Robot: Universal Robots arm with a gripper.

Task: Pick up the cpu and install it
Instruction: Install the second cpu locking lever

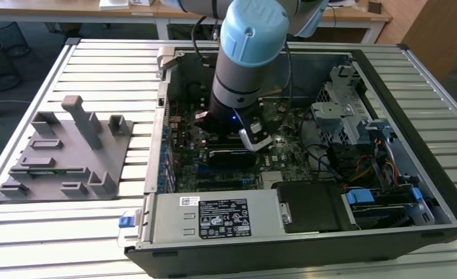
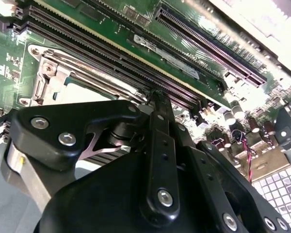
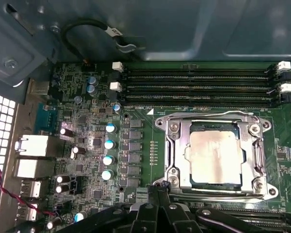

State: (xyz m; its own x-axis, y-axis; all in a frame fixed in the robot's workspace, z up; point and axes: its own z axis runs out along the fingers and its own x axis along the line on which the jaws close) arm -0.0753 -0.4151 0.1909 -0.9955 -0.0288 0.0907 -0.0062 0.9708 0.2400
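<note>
Cpu (image 3: 215, 159), silvery and square, sits inside the metal socket frame (image 3: 211, 151) on the green motherboard (image 3: 87, 145), as your first wrist view shows it. It looks seated flat within the frame's opening, with the row of long memory slots (image 3: 199, 87) just beside the frame. Your claw (image 3: 160, 201) hangs close to the near edge of that frame, its black linkages crowding the edge of both wrist views. Its fingers are clenched shut. Nothing is visibly carried between them.

In the exterior view your arm (image 1: 244, 64) reaches straight down into the open computer case (image 1: 414, 192), which lies on its side on the slatted worktop (image 1: 96, 64). A grey plastic tray (image 1: 65, 154) stands well apart on the exterior view's left, with no chip showing on it.

Judged from how things lie, you are at the tail of the install step: the chip appears placed in its socket rather than waiting to be picked up. Any further move calls for care, a straight lift clear of the frame without brushing the chip or the thin retaining lever (image 3: 208, 115) along the frame's edge.
</note>
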